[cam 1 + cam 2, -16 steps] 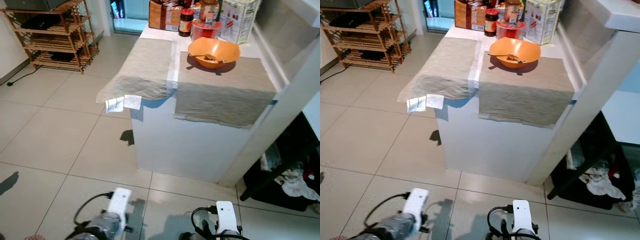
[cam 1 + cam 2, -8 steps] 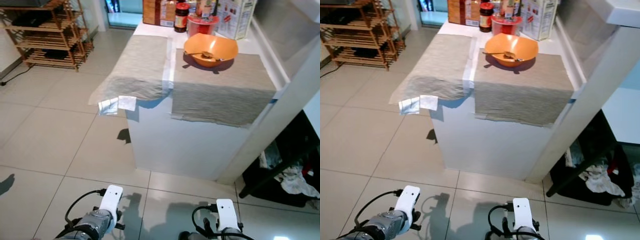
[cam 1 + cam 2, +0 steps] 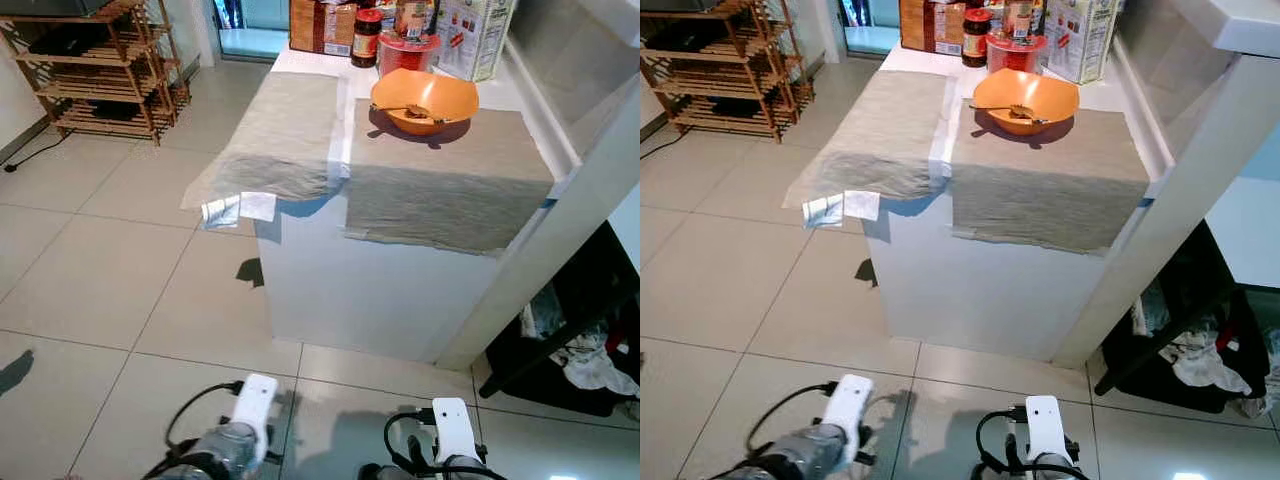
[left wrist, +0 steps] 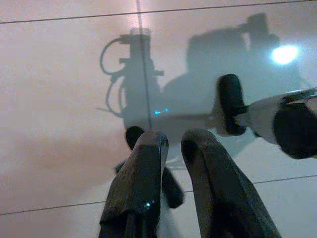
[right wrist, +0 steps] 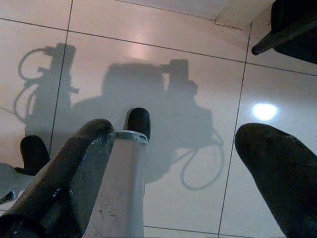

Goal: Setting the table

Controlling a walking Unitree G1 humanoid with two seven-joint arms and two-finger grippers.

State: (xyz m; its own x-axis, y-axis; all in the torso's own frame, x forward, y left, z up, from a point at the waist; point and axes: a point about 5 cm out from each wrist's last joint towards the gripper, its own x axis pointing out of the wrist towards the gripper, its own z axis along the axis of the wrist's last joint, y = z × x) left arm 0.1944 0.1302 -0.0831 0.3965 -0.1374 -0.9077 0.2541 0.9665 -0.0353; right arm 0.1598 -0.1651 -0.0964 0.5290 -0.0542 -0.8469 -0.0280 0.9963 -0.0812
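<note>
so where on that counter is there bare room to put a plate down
The left grey placemat is bare along its whole length. The right grey placemat is free on its near half, in front of the orange bowl. The far end of the counter is crowded: a red-lidded jar, a red container and boxes stand packed behind the bowl.

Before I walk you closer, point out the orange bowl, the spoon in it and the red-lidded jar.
orange bowl (image 3: pixel 447 95): left eye view, on its inner wall.
spoon (image 3: pixel 404 108): left eye view, on the handle.
red-lidded jar (image 3: pixel 365 37): left eye view, on its dark side below the lid.
</note>
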